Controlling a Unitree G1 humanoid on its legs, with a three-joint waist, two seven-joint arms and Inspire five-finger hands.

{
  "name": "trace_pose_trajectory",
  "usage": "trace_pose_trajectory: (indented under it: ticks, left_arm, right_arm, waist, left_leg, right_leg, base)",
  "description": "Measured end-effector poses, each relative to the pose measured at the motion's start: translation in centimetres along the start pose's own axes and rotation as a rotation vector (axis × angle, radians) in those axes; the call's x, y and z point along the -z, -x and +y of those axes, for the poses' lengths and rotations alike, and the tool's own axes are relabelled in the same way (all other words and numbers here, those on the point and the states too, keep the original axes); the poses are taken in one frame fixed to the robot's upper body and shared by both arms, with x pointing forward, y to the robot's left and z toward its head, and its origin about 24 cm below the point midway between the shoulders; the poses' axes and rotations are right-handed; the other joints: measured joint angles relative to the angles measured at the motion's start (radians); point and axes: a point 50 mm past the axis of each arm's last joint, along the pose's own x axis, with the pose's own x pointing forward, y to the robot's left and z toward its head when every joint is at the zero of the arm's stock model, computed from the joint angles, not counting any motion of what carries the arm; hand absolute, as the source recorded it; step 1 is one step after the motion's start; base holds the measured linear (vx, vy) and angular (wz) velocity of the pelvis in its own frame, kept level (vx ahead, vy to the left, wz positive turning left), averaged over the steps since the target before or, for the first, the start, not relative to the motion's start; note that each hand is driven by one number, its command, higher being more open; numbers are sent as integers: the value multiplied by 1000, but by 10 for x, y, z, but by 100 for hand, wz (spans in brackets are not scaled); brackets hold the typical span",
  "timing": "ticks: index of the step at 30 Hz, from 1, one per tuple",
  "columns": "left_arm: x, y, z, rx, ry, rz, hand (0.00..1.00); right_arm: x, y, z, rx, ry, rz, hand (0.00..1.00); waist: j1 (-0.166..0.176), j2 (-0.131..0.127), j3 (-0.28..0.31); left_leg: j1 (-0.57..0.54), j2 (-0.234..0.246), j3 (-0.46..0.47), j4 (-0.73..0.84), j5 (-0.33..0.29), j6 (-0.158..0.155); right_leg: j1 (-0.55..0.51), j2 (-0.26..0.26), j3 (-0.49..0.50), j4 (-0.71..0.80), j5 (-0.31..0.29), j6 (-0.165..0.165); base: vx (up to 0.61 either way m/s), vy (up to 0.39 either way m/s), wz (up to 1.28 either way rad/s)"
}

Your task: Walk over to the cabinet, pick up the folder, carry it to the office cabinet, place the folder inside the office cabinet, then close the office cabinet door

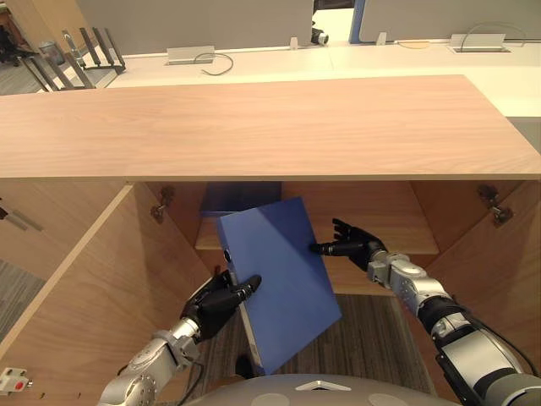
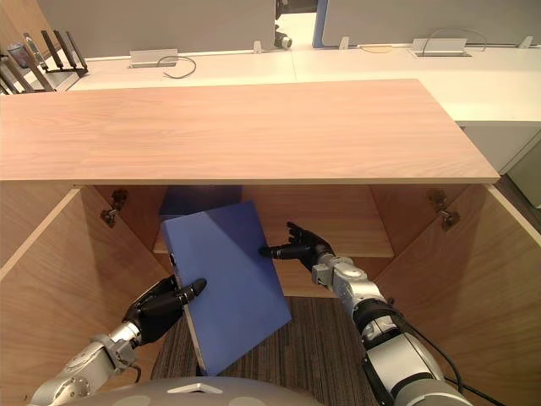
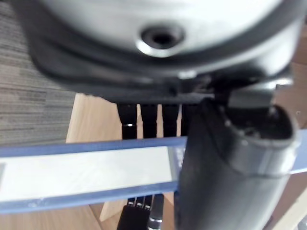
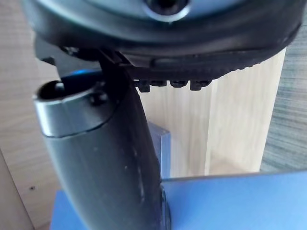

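Note:
The blue folder (image 1: 279, 271) hangs tilted in front of the open office cabinet (image 1: 254, 127), below its top board. My left hand (image 1: 218, 304) is shut on the folder's spine edge, thumb on the cover and fingers underneath. The left wrist view shows the spine with its white label (image 3: 86, 172) between my fingers and thumb (image 3: 230, 167). My right hand (image 1: 355, 241) is open, its straight fingers reaching to the folder's right edge. In the right wrist view its thumb (image 4: 105, 158) rests on the blue cover (image 4: 240, 201).
Both cabinet doors stand swung out, the left door (image 1: 68, 262) and the right door (image 1: 499, 254). Inside are a wooden shelf (image 1: 397, 245) and another blue folder (image 1: 241, 196) at the back. A white desk (image 1: 279, 61) with a black file rack (image 1: 84, 51) lies beyond.

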Motion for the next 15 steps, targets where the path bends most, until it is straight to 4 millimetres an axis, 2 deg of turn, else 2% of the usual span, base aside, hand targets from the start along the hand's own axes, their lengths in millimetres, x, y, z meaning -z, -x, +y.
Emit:
trace_pose_trajectory:
  ticks: [8,12,15]
  left_arm:
    - [1,-12,5,-2,-34,63,0]
    - [-5,-19,2,21,-58,60,0]
    - [-5,-21,-1,32,-61,62,0]
  right_arm:
    - [29,-9,41,-225,63,154,100]
    - [27,-8,37,-229,83,169,100]
    - [24,-7,34,-229,110,175,100]
  waist:
    - [2,1,-1]
    - [32,5,-4]
    - [39,2,-6]
  left_leg:
    - [-5,10,-4,0,9,-2]
    - [-40,27,-4,1,30,-1]
    - [-45,44,-5,1,43,-3]
  right_leg:
    - [-2,6,1,2,1,-2]
    - [-38,28,13,-3,21,-20]
    - [-38,47,18,-16,34,-30]
  base:
    - [0,0,0]
    - [-60,-21,-2]
    - [-99,-33,-4]
